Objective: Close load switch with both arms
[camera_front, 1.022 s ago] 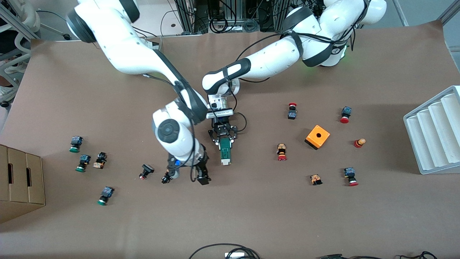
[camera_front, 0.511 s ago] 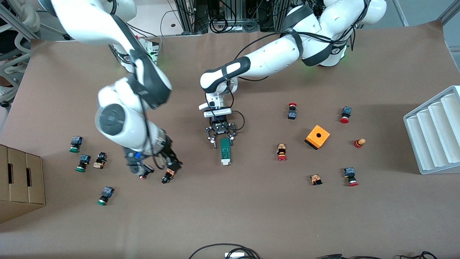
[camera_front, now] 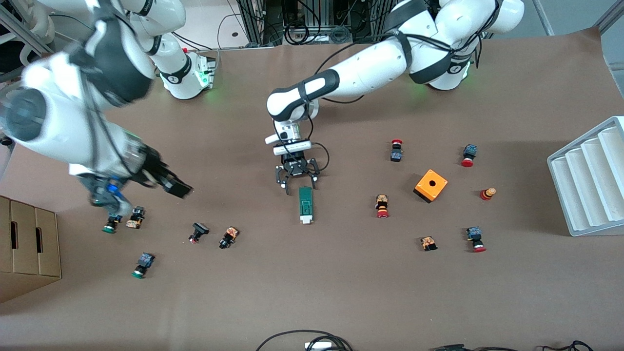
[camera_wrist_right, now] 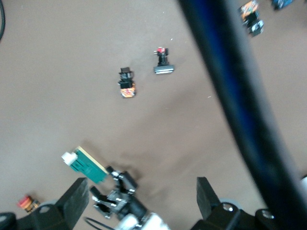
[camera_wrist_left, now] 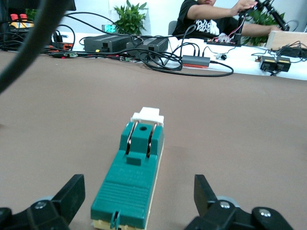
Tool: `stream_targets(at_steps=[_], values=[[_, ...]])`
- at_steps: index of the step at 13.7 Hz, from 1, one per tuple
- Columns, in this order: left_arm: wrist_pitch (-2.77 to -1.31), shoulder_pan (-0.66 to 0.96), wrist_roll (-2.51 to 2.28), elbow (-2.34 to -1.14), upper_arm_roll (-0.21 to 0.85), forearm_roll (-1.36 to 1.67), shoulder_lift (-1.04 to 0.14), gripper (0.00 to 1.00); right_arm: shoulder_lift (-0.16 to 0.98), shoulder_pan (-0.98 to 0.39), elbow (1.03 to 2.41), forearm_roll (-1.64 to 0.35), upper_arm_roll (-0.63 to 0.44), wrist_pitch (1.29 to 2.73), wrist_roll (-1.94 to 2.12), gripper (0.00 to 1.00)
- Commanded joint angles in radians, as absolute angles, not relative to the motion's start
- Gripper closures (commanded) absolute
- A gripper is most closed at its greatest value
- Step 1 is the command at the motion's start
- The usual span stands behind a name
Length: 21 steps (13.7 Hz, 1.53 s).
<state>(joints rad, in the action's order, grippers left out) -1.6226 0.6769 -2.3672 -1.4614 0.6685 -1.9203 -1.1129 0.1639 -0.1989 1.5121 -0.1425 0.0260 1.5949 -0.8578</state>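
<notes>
You see: left pincer (camera_front: 298,183) released, now at 12 o'clock of slim green rectangular load switch (camera_front: 305,205) | right pincer (camera_front: 168,184) spread, withdrawn | task looks finished.

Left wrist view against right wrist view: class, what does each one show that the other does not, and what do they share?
Left wrist only: the load switch's two metal blades close up, and the cluttered bench with cables past the table. Right wrist only: several small push buttons lying on the table, plus the left claw, open, beside the switch's end. Both show the load switch and the brown table.
</notes>
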Motion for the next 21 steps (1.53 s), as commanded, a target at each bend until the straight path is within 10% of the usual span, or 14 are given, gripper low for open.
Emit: stream_targets(at_steps=[1,21], values=[[-1.644,0.680,-2.263,-1.502,0.658,-1.826,-1.019,0.00,0.051,-0.128,1.578,-0.153,0.035,1.533,-0.607,0.00],[-1.717,0.710,-1.422,-1.496,0.541,-0.973,-0.379,0.00,0.006,-0.006,1.592,-0.041,-0.138,1.598,0.189,0.00]])
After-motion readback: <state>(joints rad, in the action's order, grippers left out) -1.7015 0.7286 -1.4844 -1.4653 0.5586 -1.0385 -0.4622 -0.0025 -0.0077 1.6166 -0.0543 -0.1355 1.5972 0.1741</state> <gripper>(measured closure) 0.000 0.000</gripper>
